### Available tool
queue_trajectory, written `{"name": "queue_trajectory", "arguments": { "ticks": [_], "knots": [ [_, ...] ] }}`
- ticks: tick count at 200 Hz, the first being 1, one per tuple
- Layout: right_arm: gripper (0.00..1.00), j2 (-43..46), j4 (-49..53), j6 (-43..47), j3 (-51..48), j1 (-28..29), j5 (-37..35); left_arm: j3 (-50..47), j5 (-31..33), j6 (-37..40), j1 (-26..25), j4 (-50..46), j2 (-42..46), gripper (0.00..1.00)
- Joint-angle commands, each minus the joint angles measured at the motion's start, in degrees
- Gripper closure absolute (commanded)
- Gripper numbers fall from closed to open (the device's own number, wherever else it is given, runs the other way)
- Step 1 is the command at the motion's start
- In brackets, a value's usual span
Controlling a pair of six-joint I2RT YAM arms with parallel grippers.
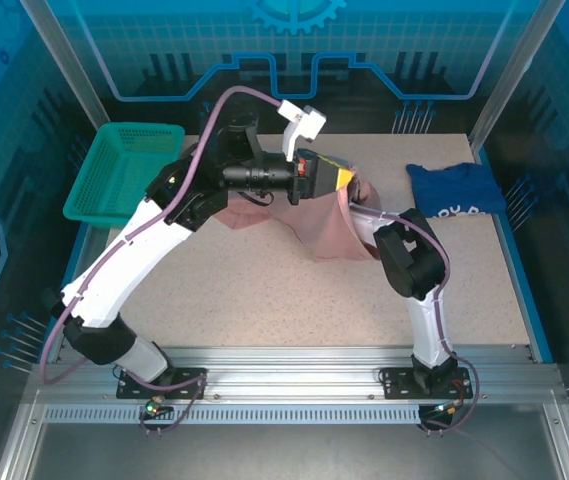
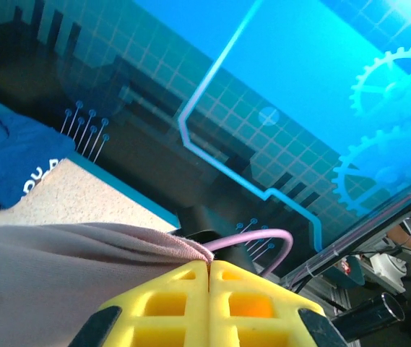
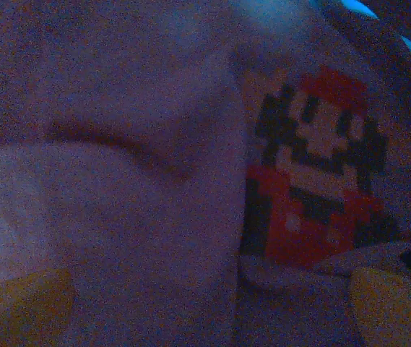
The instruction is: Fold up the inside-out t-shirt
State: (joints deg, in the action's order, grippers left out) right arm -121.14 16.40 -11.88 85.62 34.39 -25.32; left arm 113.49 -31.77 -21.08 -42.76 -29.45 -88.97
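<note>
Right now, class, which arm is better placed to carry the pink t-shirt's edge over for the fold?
Likely the left: the left tool is shut on an edge of the t-shirt, while the right tool sits open against the cloth.

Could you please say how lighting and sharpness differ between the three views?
Top external: evenly lit and sharp, the shirt clear. Left wrist: bright, with glare at the upper right of the blue panel; the yellow fingers sit close to the lens and look soft. Right wrist: dark, grainy and blue-tinted; the print on the cloth is blurred.
</note>
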Motion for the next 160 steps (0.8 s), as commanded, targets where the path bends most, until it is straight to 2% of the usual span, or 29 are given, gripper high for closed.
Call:
{"name": "queue_trajectory", "arguments": {
  "ticks": [1, 32, 47, 55, 64, 81, 93, 102, 137, 160],
  "knots": [
    [0.01, -2.1, 4.8, 2.2, 4.3, -0.4, 1.0, 3.7, -3.3, -0.9, 0.0, 2.7, 1.7, 1.00],
    [0.03, -4.0, 8.0, 2.7, 4.9, -1.1, 1.2, 4.5, -1.7, -0.9, 1.6, 2.2, 2.4, 1.00],
    [0.09, -3.9, 8.1, 2.3, 3.4, -1.6, 2.7, 3.1, 0.2, -1.6, 3.7, 2.6, 3.5, 1.00],
    [0.18, -3.8, 8.1, 2.2, 2.7, -1.7, 3.4, 1.6, 1.3, -2.5, 5.0, 3.7, 4.3, 1.00],
    [0.36, -3.5, 8.0, 2.2, 1.7, -1.8, 4.6, -0.4, 2.4, -3.5, 6.5, 5.0, 5.1, 1.00],
    [0.64, -2.6, 7.3, 2.3, 0.0, -2.0, 7.7, -3.8, 5.7, -4.5, 9.5, 5.9, 6.2, 1.00],
    [0.88, -1.7, 7.4, 2.7, -0.5, -2.0, 9.6, -6.3, 8.7, -5.1, 12.0, 6.1, 6.8, 1.00],
    [1.00, -0.2, 7.4, 3.2, -1.2, -2.0, 11.1, -8.3, 11.4, -5.3, 14.3, 5.9, 7.1, 1.00],
    [1.00, 10.8, 6.0, 5.5, -7.3, -2.0, 17.2, -15.1, 26.1, -2.3, 24.5, 3.4, 7.5, 1.00],
    [1.00, 18.1, 3.9, 5.9, -12.2, -2.0, 22.6, -19.1, 31.7, -1.7, 32.2, 3.9, 6.5, 1.00]
  ]
}}
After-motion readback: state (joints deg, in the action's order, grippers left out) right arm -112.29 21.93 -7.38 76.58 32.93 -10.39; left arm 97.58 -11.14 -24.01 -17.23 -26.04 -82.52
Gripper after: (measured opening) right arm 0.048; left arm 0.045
